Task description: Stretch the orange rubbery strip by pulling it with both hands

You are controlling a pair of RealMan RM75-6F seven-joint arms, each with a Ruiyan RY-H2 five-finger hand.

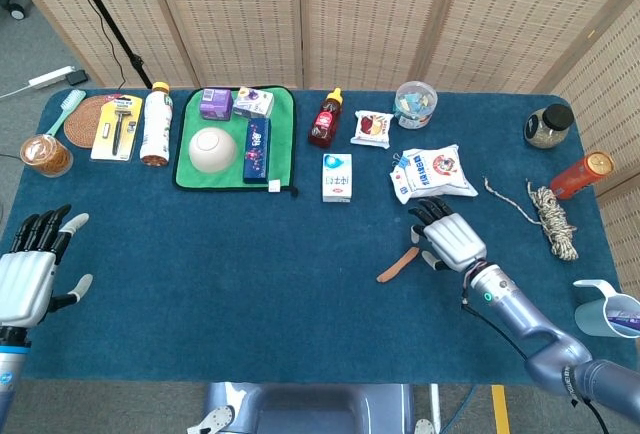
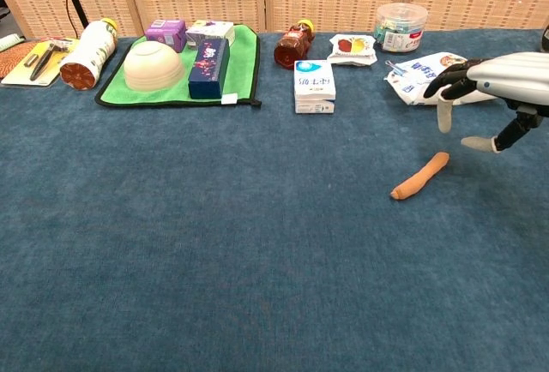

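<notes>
The short orange rubbery strip (image 1: 398,264) lies flat on the blue-carpeted table (image 1: 250,274), right of the middle and free of both hands. The right hand (image 1: 446,236), silver-backed with dark fingers, hangs just above and beside the strip's far end; its fingers are spread and slightly curled downward, holding nothing. In the chest view the fingertips (image 2: 443,118) point down toward the strip without touching it. The left hand (image 1: 30,269) hovers well apart at the table's left edge, palm down, fingers fanned out and empty. Behind the right hand lies a white crinkled snack bag (image 1: 432,171), and to the bag's left a small white carton (image 1: 338,176) stands beside a green cloth mat (image 1: 282,144).
</notes>
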